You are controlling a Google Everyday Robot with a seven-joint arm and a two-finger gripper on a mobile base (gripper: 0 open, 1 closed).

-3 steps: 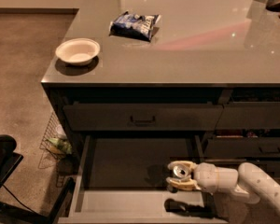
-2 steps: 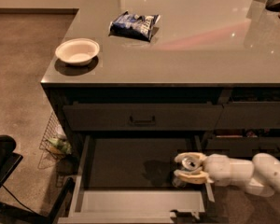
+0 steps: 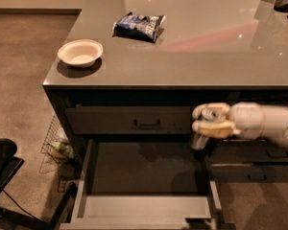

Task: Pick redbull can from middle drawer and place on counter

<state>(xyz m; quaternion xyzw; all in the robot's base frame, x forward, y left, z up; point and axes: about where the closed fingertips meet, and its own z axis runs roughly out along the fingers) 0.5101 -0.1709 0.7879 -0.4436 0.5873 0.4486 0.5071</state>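
Your glossy grey rectangular worktop [image 3: 206, 51] carries no can yet, so placing is left; the wide dark-grey middle drawer [image 3: 144, 166] stands open, emptied. The pale two-finger hand [image 3: 198, 120] clasps the slim blue-and-silver redbull can [image 3: 199, 141] just below the worktop edge, raised from the drawer floor since a second ago.

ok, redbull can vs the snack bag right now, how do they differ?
The redbull can is clamped in the gripper, in the air over the open middle drawer; the snack bag lies on the counter. Can is slim; bag is wide, flat, crumpled. Neither is in the drawer.
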